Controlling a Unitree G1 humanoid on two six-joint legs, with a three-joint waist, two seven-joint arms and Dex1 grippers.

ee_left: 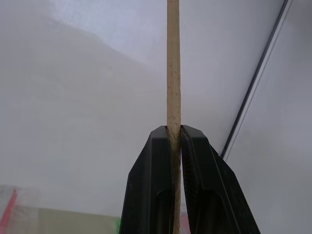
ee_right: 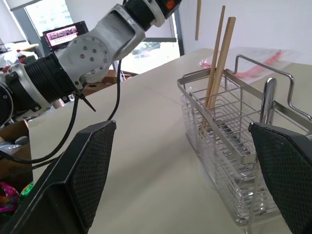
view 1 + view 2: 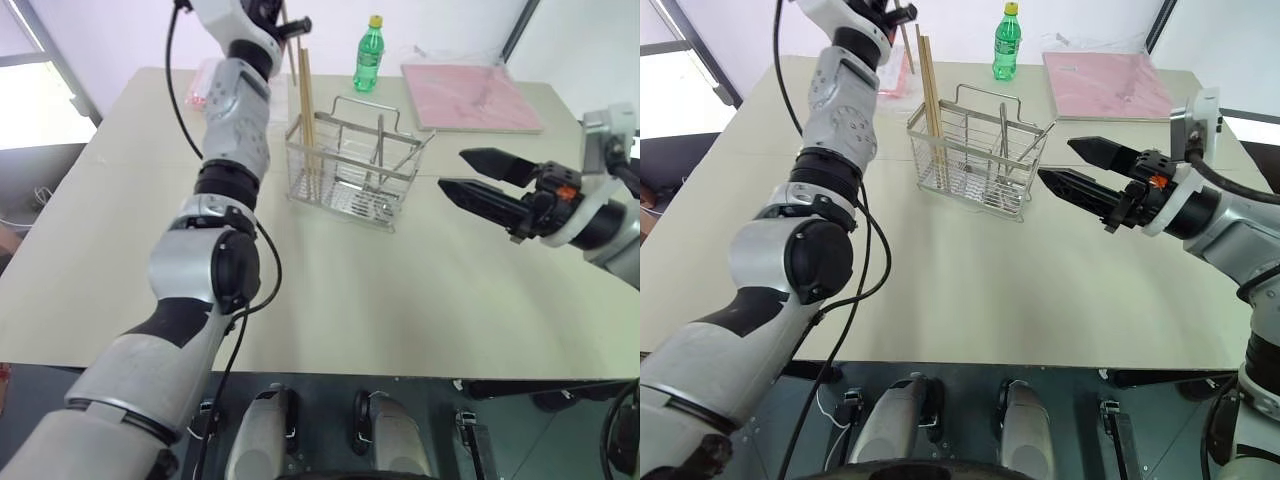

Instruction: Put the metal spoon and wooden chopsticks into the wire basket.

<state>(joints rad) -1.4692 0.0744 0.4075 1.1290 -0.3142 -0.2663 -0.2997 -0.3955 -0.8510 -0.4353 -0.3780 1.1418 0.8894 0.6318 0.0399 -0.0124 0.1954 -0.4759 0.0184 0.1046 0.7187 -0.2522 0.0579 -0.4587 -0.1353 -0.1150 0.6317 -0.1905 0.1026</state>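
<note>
The wire basket (image 3: 345, 165) stands on the table beyond its middle. Two wooden chopsticks (image 3: 305, 110) stand upright in the basket's left end, their tops well above the rim. My left gripper (image 1: 174, 129) is raised high over that end and is shut on a third wooden chopstick (image 1: 173, 73), which hangs down from it (image 2: 198, 19) above the basket. The metal spoon (image 2: 267, 100) stands in the basket with its handle up. To the right of the basket, apart from it, my right gripper (image 3: 452, 169) points at it with its jaws wide open and nothing between them.
A green bottle (image 3: 369, 55) and a pink mat (image 3: 470, 95) lie at the table's far side behind the basket. A pink packet (image 3: 200, 85) is at the far left. Bare tabletop (image 3: 400, 300) stretches from the basket to the near edge.
</note>
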